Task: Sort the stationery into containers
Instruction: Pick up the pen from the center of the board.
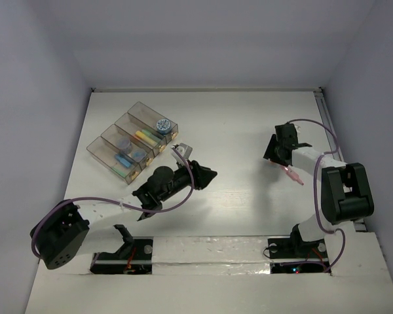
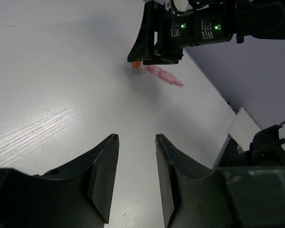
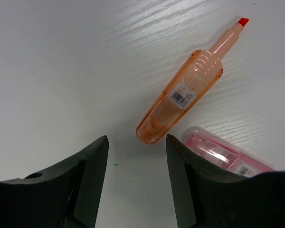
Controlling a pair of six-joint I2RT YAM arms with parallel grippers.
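The containers [image 1: 97,150], a row of joined smoky clear boxes, stand at the back left. They hold a bluish roll [image 1: 162,124], a yellow pen [image 1: 144,136] and blue and green pens. An orange pen [image 3: 180,97] and a pink pen [image 3: 223,154] lie on the white table at the right. My right gripper [image 3: 137,138] hangs open just short of the orange pen's blunt end, and its right finger partly covers the pink pen. My left gripper [image 2: 135,138] hovers open and empty over mid-table, facing the right gripper [image 2: 156,42].
White walls close off the table at the back and sides. A metal strip [image 1: 324,104] runs along the right edge. In the top view the pink pen [image 1: 295,175] lies just in front of the right wrist, and purple cables loop from both arms.
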